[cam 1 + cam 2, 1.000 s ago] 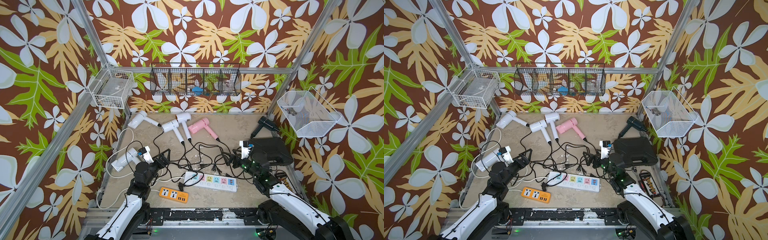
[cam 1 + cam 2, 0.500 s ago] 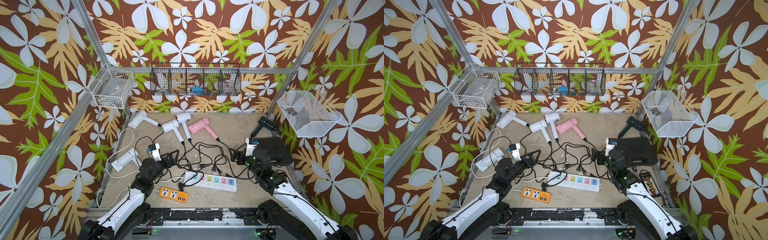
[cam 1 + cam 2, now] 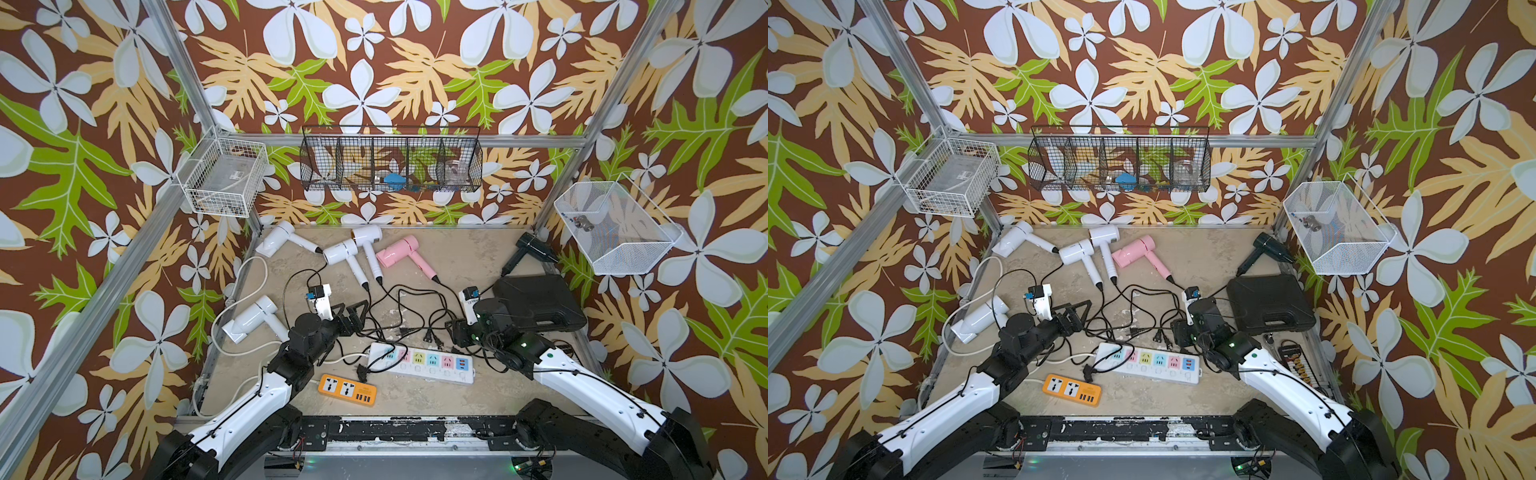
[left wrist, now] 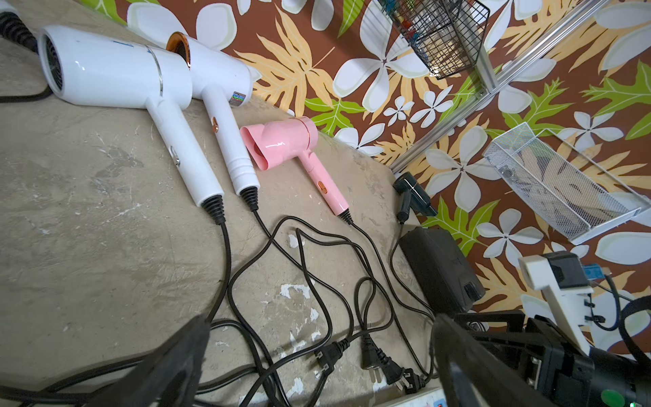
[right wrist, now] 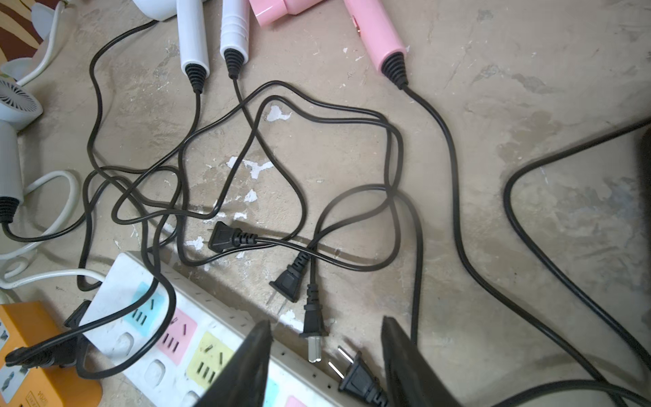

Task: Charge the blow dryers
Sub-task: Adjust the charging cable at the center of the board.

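Left tool (image 4: 318, 320) wide open, empty; right tool (image 5: 326, 322) part-open above plugs (image 5: 359, 378); sticker (image 4: 237, 98) on white dryer (image 4: 215, 70) unreadable.

Wallpaper (image 3: 361, 95): brown ground printed with white flowers, tan fronds and green leaves. Tabletop (image 3: 457, 257): mottled beige with white chipped patches. Four white blow dryers (image 3: 351, 251), one with a copper-coloured ring at its barrel; one pink blow dryer (image 3: 397, 251); one black blow dryer (image 3: 534, 247). Plug cords (image 5: 454, 211): black. Long power strip (image 3: 419, 371): white, with pastel blue, pink and yellow socket panels. Small power strip (image 3: 347, 388): orange. Tool case (image 3: 540, 301): black. Compartmented wire basket (image 3: 390, 164): black. Grid wire basket (image 3: 226, 178): white.
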`<control>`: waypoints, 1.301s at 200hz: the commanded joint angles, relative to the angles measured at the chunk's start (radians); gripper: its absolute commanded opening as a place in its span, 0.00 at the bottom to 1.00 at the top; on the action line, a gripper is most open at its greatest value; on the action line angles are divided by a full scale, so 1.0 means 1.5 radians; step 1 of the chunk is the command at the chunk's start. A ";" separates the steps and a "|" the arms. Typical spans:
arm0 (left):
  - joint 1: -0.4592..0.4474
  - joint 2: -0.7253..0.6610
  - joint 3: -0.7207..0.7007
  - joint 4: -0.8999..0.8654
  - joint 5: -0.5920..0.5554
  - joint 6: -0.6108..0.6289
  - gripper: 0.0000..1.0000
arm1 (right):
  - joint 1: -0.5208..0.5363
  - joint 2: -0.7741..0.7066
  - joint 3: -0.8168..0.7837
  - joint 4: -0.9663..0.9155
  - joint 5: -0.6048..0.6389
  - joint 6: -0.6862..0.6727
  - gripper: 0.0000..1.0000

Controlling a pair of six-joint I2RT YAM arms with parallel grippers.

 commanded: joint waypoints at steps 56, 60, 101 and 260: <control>-0.001 -0.012 0.003 -0.003 -0.011 0.011 0.99 | 0.014 0.142 0.064 -0.005 -0.012 0.008 0.33; -0.001 -0.012 0.002 -0.003 -0.011 0.010 0.99 | 0.015 0.148 0.066 -0.003 -0.013 0.009 0.33; -0.002 -0.009 0.002 -0.003 -0.009 0.009 0.99 | 0.020 0.211 0.084 0.025 -0.015 0.015 0.30; -0.002 -0.003 0.004 -0.003 -0.004 0.009 0.99 | 0.055 0.412 0.142 0.070 -0.014 0.029 0.28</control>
